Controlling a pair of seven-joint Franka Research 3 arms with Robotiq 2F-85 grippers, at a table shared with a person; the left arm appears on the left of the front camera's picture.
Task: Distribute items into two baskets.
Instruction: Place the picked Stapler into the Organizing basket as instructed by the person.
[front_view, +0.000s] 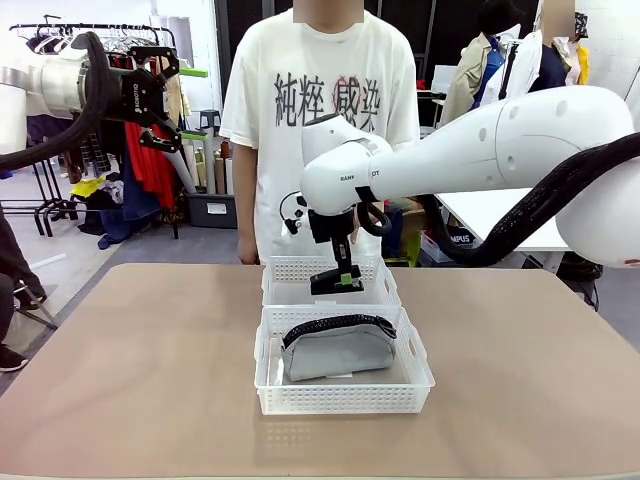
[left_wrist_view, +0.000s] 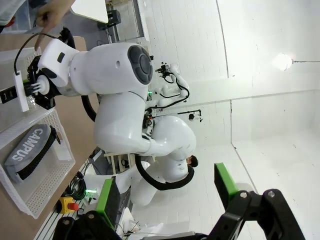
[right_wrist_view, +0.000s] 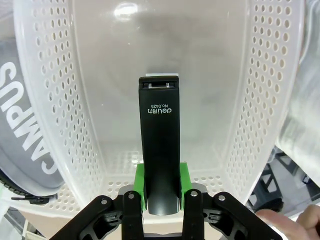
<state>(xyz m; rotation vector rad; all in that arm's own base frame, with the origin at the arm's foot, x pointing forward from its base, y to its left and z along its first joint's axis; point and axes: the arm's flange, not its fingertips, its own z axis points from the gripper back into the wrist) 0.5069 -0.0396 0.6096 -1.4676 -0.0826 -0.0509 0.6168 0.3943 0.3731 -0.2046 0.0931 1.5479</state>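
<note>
A black stapler (right_wrist_view: 159, 145) hangs inside the far white basket (front_view: 290, 268), with my right gripper (right_wrist_view: 161, 195) shut on its rear end between the green pads. From the front, the right gripper (front_view: 345, 274) holds the stapler (front_view: 333, 285) just above that basket's floor. The grey pouch (front_view: 335, 350) lies in the near basket (front_view: 340, 400), zipper up; it also shows as the grey pouch (left_wrist_view: 30, 150) and the pouch (right_wrist_view: 20, 130). High at the far left, my left gripper (front_view: 160, 90) stands open and holds nothing, with the left gripper (left_wrist_view: 167, 195) pointing across the room.
A person stands behind the table's far edge, one hand (right_wrist_view: 295, 220) near the far basket. The two baskets touch end to end at the middle of the tan table (front_view: 150, 380). Clothes racks stand beyond the table at the left.
</note>
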